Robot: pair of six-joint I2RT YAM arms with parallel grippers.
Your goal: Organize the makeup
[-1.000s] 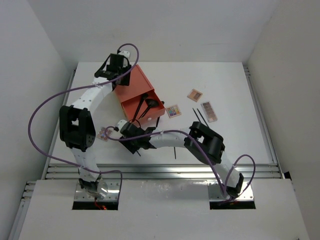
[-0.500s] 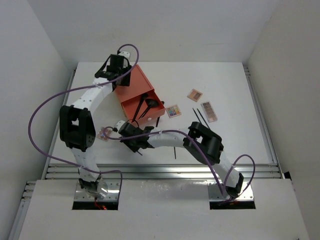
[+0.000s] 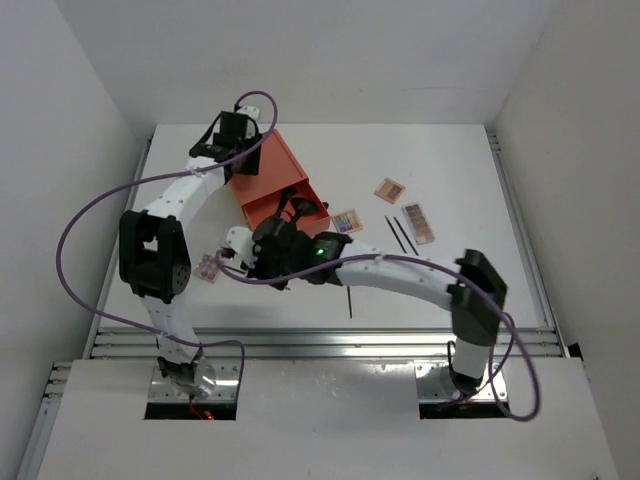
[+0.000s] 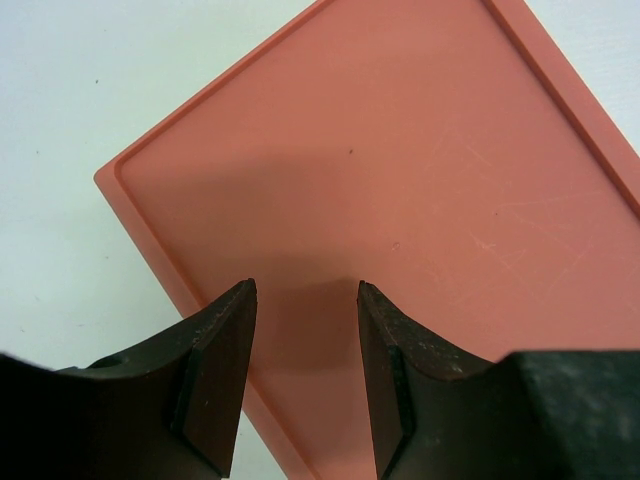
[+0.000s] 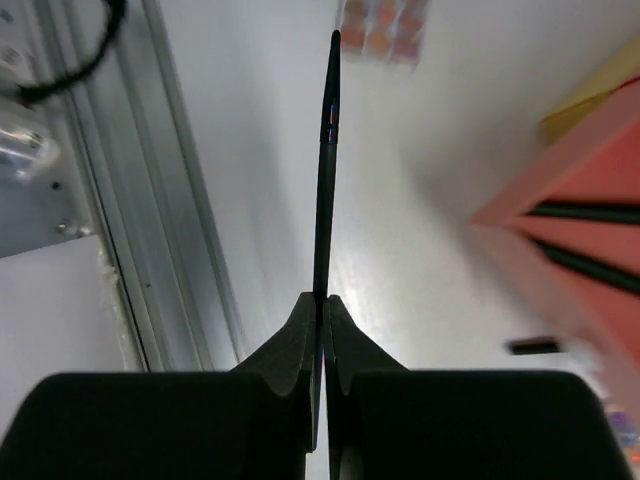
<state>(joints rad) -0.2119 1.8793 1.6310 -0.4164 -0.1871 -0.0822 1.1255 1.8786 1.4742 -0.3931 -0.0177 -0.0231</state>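
My right gripper is shut on a thin black makeup stick. The stick points toward a small pink-square palette lying at the table's left. In the top view this gripper hovers just in front of the orange-red box's open drawer, which holds black brushes. My left gripper is open above the flat orange lid, at the box's far corner, with nothing between its fingers. Three palettes and two black sticks lie to the right of the box.
One more black stick lies near the front rail. White walls enclose the table on three sides. Purple cables loop off both arms.
The right jaws closed on the black stick and lifted it almost straight up off the table. The right elbow swung out to the right. The left arm stayed put.
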